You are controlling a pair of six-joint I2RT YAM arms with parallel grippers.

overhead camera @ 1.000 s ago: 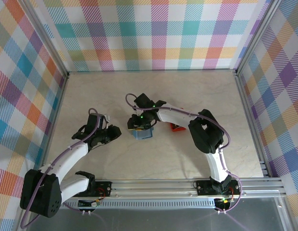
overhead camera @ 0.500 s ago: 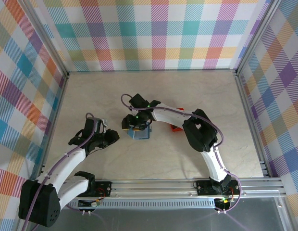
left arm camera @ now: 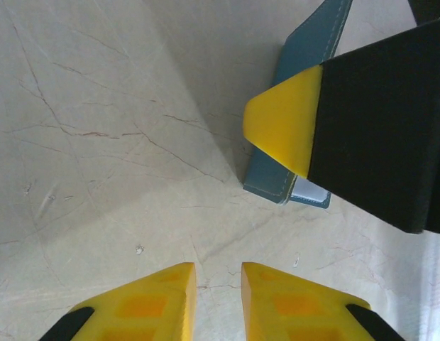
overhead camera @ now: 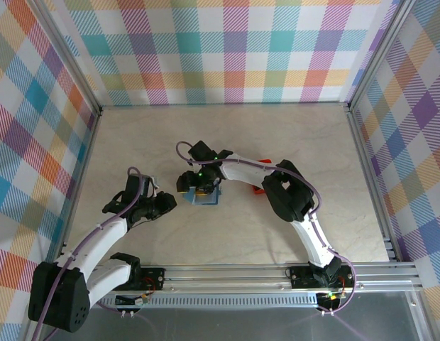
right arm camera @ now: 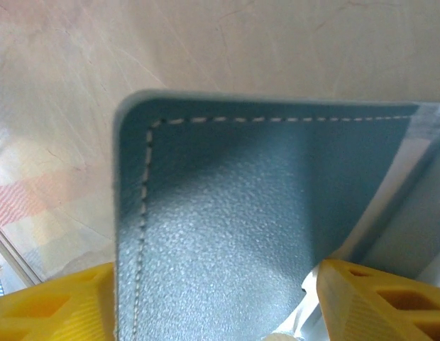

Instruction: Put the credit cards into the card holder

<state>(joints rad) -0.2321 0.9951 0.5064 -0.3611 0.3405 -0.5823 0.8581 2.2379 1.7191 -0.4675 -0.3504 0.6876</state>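
Under the left fingers [left arm camera: 156, 305] and stretching away ahead of them you have a pale marbled tabletop [overhead camera: 135, 135] with thin brownish veins. Beyond the fingers and out to both sides, pastel plaid walls [overhead camera: 227, 50] close it in, with metal posts [overhead camera: 72, 60] at the corners, under soft, even light.

Right gripper [overhead camera: 199, 189] hides most of the card holder [overhead camera: 210, 200]; red tray [overhead camera: 257, 189] half-covered.
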